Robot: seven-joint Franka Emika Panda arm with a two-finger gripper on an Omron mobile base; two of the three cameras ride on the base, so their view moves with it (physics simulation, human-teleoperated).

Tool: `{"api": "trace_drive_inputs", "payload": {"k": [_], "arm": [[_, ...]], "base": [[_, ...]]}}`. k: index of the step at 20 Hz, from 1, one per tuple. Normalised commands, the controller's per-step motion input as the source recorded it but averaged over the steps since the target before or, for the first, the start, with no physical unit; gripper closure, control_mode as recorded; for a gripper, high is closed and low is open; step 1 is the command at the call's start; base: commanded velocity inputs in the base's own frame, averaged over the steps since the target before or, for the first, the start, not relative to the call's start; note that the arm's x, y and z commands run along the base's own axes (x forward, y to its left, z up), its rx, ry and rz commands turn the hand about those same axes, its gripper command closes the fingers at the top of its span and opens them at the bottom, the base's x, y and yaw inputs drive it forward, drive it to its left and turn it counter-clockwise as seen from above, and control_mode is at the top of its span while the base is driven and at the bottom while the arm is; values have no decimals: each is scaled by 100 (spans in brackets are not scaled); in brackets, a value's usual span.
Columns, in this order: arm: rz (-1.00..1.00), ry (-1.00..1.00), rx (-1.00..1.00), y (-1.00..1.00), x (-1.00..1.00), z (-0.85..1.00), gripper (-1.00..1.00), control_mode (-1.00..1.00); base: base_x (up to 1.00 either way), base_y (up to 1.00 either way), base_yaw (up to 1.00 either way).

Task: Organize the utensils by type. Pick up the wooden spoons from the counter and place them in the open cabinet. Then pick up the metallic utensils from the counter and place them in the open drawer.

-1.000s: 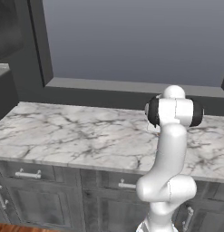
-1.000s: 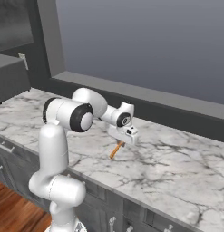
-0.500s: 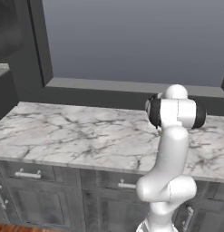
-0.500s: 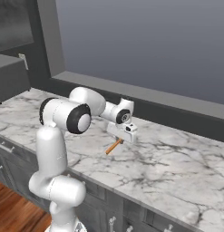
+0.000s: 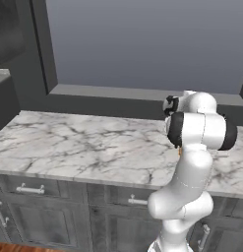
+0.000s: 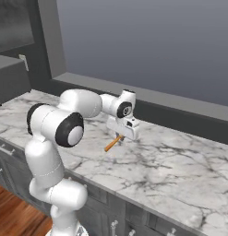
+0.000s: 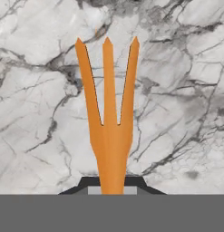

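The orange fork [image 7: 109, 118] is held tight in the closed jaws, lifted above the white surface [image 6: 189, 170]. Next, by my guess, it must be carried to its storage place.

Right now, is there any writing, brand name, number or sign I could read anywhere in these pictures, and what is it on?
None: no readable text, label, number or sign.
The marble counter, the orange fork and the cabinet fronts are all bare of any writing.
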Motion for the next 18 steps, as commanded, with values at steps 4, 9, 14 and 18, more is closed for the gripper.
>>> {"api": "trace_drive_inputs", "payload": {"k": [4, 9, 14, 18], "arm": [[-1, 2, -1, 24, -45, 37, 100, -100], [0, 3, 0, 8, -47, 38, 100, -100], [0, 0, 1, 0, -8, 3, 100, 100], [0, 0, 0, 0, 0, 0, 100, 100]], "base": [[0, 0, 0], [0, 0, 0], [-1, 0, 0], [-59, 0, 2]]}}
